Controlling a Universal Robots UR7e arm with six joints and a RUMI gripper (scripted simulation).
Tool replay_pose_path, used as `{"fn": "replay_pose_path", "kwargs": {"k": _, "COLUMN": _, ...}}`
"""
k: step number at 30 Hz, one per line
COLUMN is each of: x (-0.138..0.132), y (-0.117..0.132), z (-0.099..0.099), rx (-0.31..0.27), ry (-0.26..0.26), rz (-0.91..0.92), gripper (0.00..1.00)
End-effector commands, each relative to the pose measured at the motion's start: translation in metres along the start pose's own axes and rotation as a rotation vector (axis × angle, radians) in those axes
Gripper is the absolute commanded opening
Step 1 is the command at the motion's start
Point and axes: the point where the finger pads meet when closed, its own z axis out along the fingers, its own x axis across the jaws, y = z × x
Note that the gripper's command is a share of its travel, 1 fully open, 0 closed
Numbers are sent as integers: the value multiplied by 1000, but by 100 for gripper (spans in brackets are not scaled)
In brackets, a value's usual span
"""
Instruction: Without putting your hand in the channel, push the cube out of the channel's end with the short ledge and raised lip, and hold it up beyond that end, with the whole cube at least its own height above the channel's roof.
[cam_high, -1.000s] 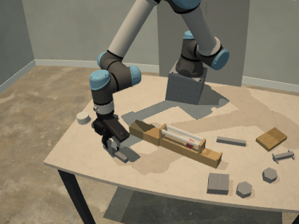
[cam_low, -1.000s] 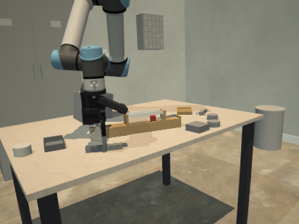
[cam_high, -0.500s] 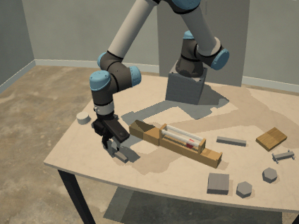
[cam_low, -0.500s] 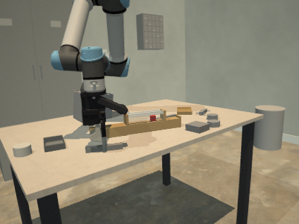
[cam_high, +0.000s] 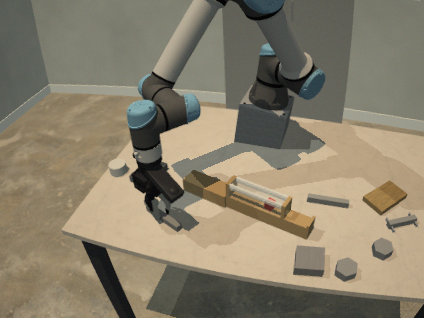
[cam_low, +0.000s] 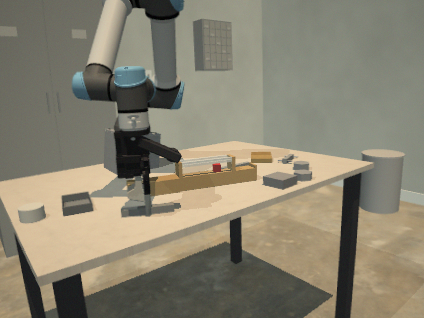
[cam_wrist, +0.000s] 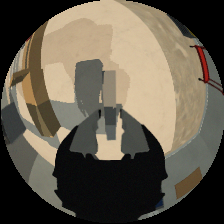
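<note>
Tool pickup: your gripper (cam_high: 159, 210) (cam_low: 147, 211) (cam_wrist: 110, 109) stands parted astride the grey bar (cam_high: 171, 222) (cam_low: 164, 208) (cam_wrist: 109, 90). Close, lift, then carry toward the channel (cam_high: 255, 212) (cam_low: 210, 181) (cam_wrist: 36, 87), top-view 3 o'clock.

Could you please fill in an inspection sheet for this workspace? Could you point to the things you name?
Surface: pale table (cam_high: 95, 215) (cam_low: 100, 240), shadowed in places.
Job's things: red cube (cam_high: 269, 204) (cam_low: 216, 167) inside the wooden channel (cam_high: 255, 211) (cam_low: 200, 181), beneath its clear roof bars.
Clutter: wooden block (cam_high: 385, 197) (cam_low: 261, 157), two hexagonal pieces, a square grey block (cam_high: 309, 260) (cam_low: 280, 180), white round piece (cam_high: 118, 167) (cam_low: 31, 213).
Gripper: low at a grey bar (cam_high: 171, 222) (cam_low: 162, 208) (cam_wrist: 109, 90), fingers partly apart; grip unclear.
Cables: nothing seen.
Surroundings: grey bin (cam_low: 381, 182), wall cabinet (cam_low: 213, 45).
</note>
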Motion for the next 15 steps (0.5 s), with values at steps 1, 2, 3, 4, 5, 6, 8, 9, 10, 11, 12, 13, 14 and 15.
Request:
{"fn": "replay_pose_path", "kwargs": {"k": 1, "x": 1, "y": 0, "z": -1, "rx": 0, "ry": 2, "rz": 0, "gripper": 22}}
{"fn": "replay_pose_path", "kwargs": {"k": 2, "x": 1, "y": 0, "z": -1, "rx": 0, "ry": 2, "rz": 0, "gripper": 22}}
{"fn": "replay_pose_path", "kwargs": {"k": 3, "x": 1, "y": 0, "z": -1, "rx": 0, "ry": 2, "rz": 0, "gripper": 22}}
{"fn": "replay_pose_path", "kwargs": {"k": 4, "x": 1, "y": 0, "z": -1, "rx": 0, "ry": 2, "rz": 0, "gripper": 0}}
{"fn": "replay_pose_path", "kwargs": {"k": 5, "x": 1, "y": 0, "z": -1, "rx": 0, "ry": 2, "rz": 0, "gripper": 0}}
{"fn": "replay_pose_path", "kwargs": {"k": 6, "x": 1, "y": 0, "z": -1, "rx": 0, "ry": 2, "rz": 0, "gripper": 0}}
{"fn": "replay_pose_path", "kwargs": {"k": 8, "x": 1, "y": 0, "z": -1, "rx": 0, "ry": 2, "rz": 0, "gripper": 0}}
{"fn": "replay_pose_path", "kwargs": {"k": 9, "x": 1, "y": 0, "z": -1, "rx": 0, "ry": 2, "rz": 0, "gripper": 0}}
{"fn": "replay_pose_path", "kwargs": {"k": 10, "x": 1, "y": 0, "z": -1, "rx": 0, "ry": 2, "rz": 0, "gripper": 0}}
{"fn": "replay_pose_path", "kwargs": {"k": 11, "x": 1, "y": 0, "z": -1, "rx": 0, "ry": 2, "rz": 0, "gripper": 0}}
{"fn": "replay_pose_path", "kwargs": {"k": 12, "x": 1, "y": 0, "z": -1, "rx": 0, "ry": 2, "rz": 0, "gripper": 0}}
{"fn": "replay_pose_path", "kwargs": {"k": 13, "x": 1, "y": 0, "z": -1, "rx": 0, "ry": 2, "rz": 0, "gripper": 0}}
{"fn": "replay_pose_path", "kwargs": {"k": 14, "x": 1, "y": 0, "z": -1, "rx": 0, "ry": 2, "rz": 0, "gripper": 0}}
{"fn": "replay_pose_path", "kwargs": {"k": 15, "x": 1, "y": 0, "z": -1, "rx": 0, "ry": 2, "rz": 0, "gripper": 0}}
